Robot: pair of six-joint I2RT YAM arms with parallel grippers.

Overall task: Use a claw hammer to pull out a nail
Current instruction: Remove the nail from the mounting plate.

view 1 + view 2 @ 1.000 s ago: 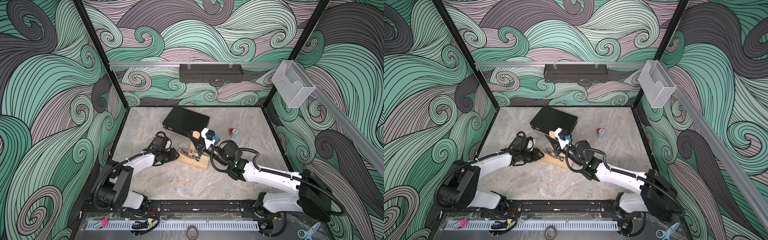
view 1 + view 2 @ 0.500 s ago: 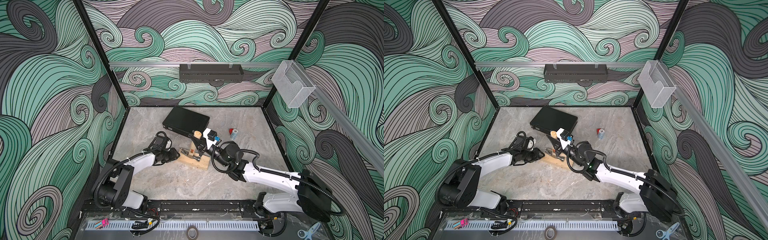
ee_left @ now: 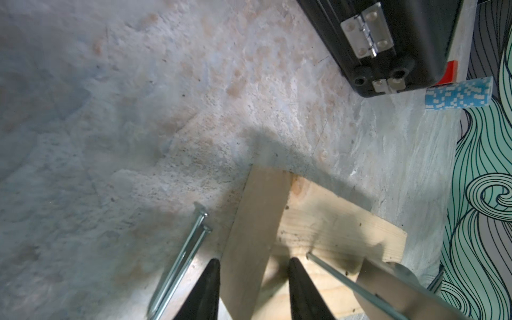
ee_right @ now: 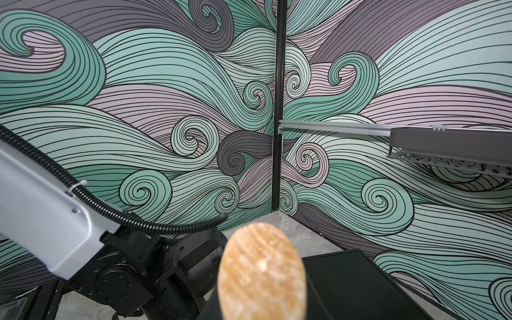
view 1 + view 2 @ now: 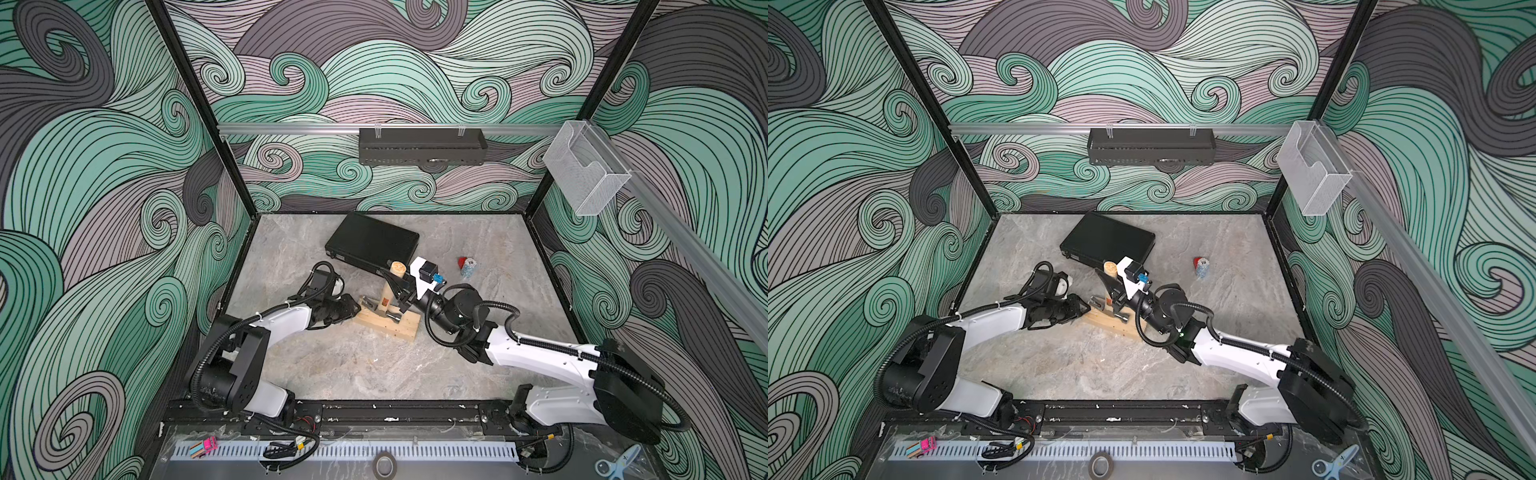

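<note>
The claw hammer [image 5: 390,286] stands tilted on a pale wooden block [image 5: 397,329], steel head down and handle end [image 5: 1109,266] up. My right gripper [image 5: 401,291] [image 5: 1115,291] is shut on the handle. In the right wrist view the handle end [image 4: 261,274] fills the space at that gripper [image 4: 261,304]. My left gripper [image 5: 352,309] [image 3: 253,267] grips the block's left end [image 3: 255,221], a black finger [image 3: 209,288] on each side. A nail [image 3: 332,270] slants out of the block toward the grey hammer head [image 3: 393,288].
Two loose nails [image 3: 182,260] lie on the stone table beside the block. A black case [image 5: 372,245] lies just behind the hammer. A stack of blue and red chips [image 5: 467,267] sits to the right. A black shelf [image 5: 422,145] hangs on the back wall.
My right gripper and the hammer handle's top have shifted slightly to the right. The left arm and the block have not moved.
</note>
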